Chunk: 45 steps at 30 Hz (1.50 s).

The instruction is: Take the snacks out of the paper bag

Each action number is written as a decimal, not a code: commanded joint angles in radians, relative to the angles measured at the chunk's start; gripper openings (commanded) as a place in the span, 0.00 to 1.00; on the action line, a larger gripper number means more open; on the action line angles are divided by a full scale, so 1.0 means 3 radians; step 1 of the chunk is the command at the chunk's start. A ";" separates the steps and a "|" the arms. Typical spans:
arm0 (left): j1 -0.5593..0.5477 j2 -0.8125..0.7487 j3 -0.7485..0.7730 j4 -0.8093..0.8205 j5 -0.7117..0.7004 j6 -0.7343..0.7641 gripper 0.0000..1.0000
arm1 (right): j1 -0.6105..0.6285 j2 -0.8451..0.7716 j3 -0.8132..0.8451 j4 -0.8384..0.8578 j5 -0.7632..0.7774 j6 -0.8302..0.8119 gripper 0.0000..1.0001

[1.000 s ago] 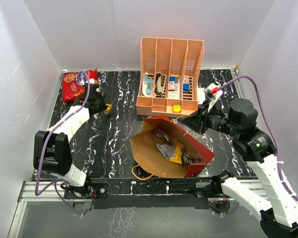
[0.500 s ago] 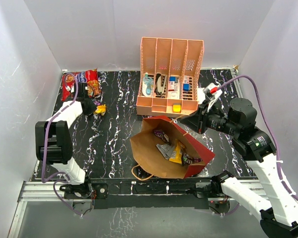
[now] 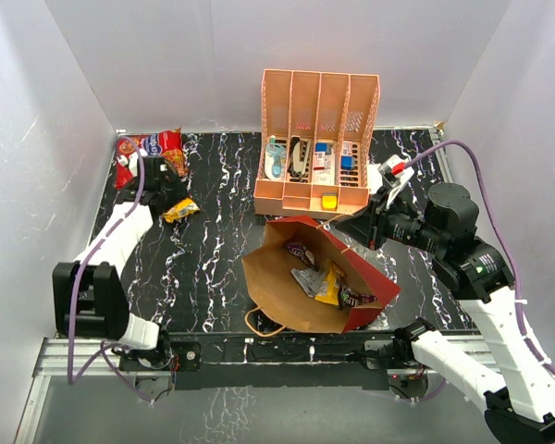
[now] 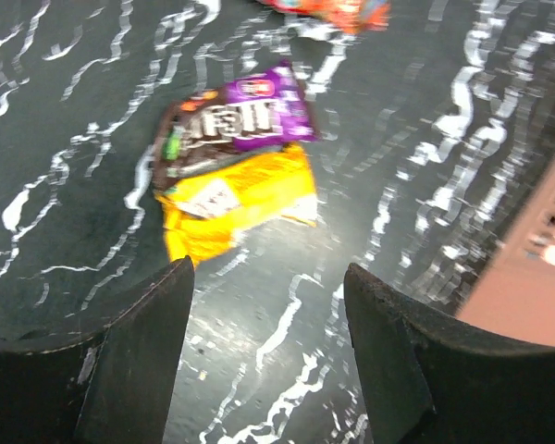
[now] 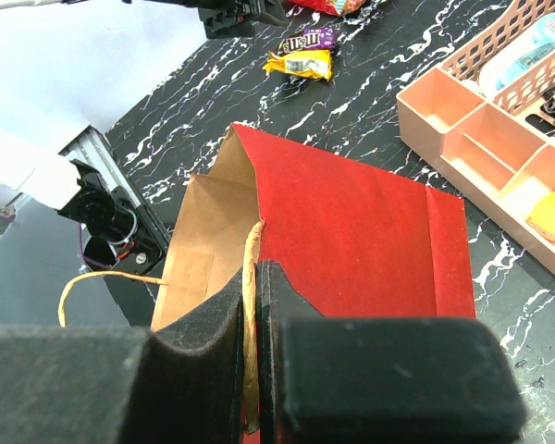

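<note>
The left pincer (image 4: 268, 277) stands open. Its two blunt, matte-black fingers (image 4: 134, 361) are spread apart with nothing between them, hovering over the desk (image 4: 65, 139), a glossy black slab veined with white like marble. Just beyond the fingertips lie two small snack packets, touching each other: a crinkled yellow packet (image 4: 240, 199) of shiny foil and, overlapping its far edge, a purple and brown candy packet (image 4: 236, 125) with pale lettering. Farther off, in the back-left corner of the desk, a large red cookie bag (image 3: 139, 150) lies flat and glossy with a blue logo. Its printed right end is orange-red.

The right pincer (image 5: 256, 305) is closed, its flat black fingers pinching the thin twine handle (image 5: 250, 259) at the rim of the paper bag (image 5: 351, 231). The bag leans open in the middle of the desk, its mouth turned up and towards the near-left. It is smooth red outside with sharp creases and dull brown kraft inside. Inside it rest several snacks (image 3: 326, 282): crumpled silver, yellow and dark packets heaped against the lower wall. A second twine loop (image 3: 259, 324) trails from the mouth at the near edge. Behind the bag stands a peach plastic rack (image 3: 319, 88) with slotted walls and four upright compartments, and small items sit in its front trays.
</note>
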 commanded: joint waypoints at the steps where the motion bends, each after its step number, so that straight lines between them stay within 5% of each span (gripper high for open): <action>1: -0.0426 -0.0438 -0.0105 0.0246 -0.0039 0.0237 0.65 | 0.0005 -0.0036 0.0116 0.0124 -0.0031 -0.0023 0.08; 6: -0.0924 -0.0618 -0.0052 0.0076 -0.0181 0.0399 0.64 | 0.0005 -0.0041 0.0101 0.0126 -0.0031 -0.0005 0.08; 16: -0.0957 -0.0875 0.0826 -0.0459 0.1080 0.0367 0.70 | 0.0005 0.0059 0.0068 0.0202 -0.0088 -0.0046 0.08; 23: -0.1243 -0.1169 0.0843 -0.0074 0.2089 0.0341 0.77 | 0.0005 -0.0008 -0.0042 0.0252 -0.0123 -0.0017 0.08; 34: -0.1714 -0.1762 0.0091 0.1116 0.3105 0.0124 0.77 | 0.0005 -0.0003 -0.0097 0.0301 -0.0207 -0.0007 0.08; 39: -0.2227 -0.1816 -0.0021 0.0849 0.3045 0.0524 0.78 | 0.0005 0.0009 -0.0142 0.0375 -0.0374 -0.0015 0.08; 45: -0.2853 -0.1807 -0.0209 0.0627 0.2769 0.0828 0.72 | 0.0005 0.0186 -0.0307 0.0654 -0.1269 0.0147 0.08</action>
